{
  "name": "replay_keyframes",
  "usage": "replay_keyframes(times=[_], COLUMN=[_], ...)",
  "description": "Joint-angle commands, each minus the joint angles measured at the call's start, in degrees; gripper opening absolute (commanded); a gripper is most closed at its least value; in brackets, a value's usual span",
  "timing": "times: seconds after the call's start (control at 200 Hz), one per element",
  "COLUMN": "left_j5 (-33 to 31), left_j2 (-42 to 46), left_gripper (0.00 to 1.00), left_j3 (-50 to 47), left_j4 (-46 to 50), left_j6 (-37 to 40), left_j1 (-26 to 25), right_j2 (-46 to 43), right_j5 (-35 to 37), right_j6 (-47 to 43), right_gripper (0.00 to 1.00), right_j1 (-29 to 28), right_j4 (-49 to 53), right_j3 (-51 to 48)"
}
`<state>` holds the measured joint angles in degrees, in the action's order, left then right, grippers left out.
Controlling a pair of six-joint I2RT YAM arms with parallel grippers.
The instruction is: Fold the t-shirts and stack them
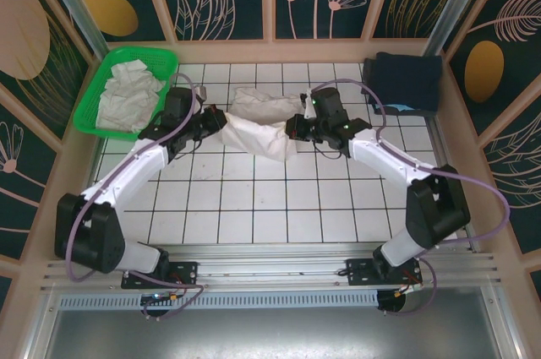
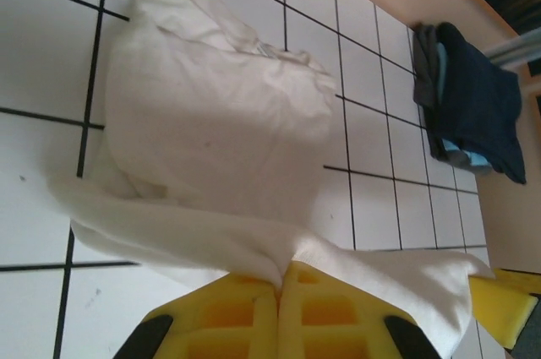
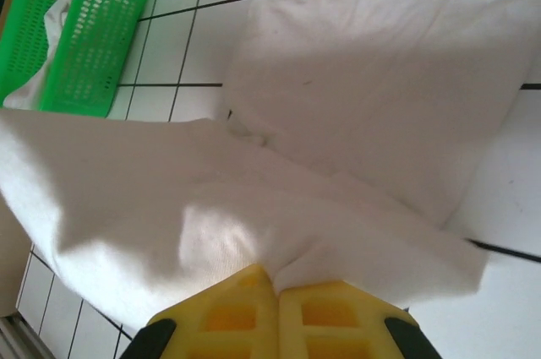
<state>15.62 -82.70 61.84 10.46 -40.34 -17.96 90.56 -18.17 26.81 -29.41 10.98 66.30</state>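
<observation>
One white t-shirt hangs bunched between my two grippers over the middle of the tiled table, its far part resting on the tiles. My left gripper is shut on the shirt's left edge; in the left wrist view the yellow fingertips pinch a fold of the cloth. My right gripper is shut on the right edge; the right wrist view shows its pads closed on the fabric. More white t-shirts lie crumpled in a green basket.
The green basket stands at the back left, also seen as a green wall. A dark blue folded cloth lies at the back right corner. Wooden walls ring the white tiled table.
</observation>
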Motion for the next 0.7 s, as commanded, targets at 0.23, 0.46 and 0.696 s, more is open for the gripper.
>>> replay_keyframes(times=[0.23,0.46,0.696], left_j5=[2.4,4.2,2.8], left_j2=[-17.5,-31.0,-45.8], left_gripper=[0.00,0.01,0.48], left_j3=[16.8,31.4,50.1], left_j4=[0.4,3.7,11.3], left_j6=[3.0,3.5,5.0], left_j1=[3.7,5.3,6.5], right_j2=[13.8,25.5,41.0], right_j5=[-9.1,-12.3,-14.3], right_j6=[-4.1,-4.4,-4.4], right_gripper=[0.00,0.00,0.09], right_j1=[8.6,11.5,14.4], right_j4=[-2.0,-0.1,5.2], right_j3=[14.5,27.2,43.0])
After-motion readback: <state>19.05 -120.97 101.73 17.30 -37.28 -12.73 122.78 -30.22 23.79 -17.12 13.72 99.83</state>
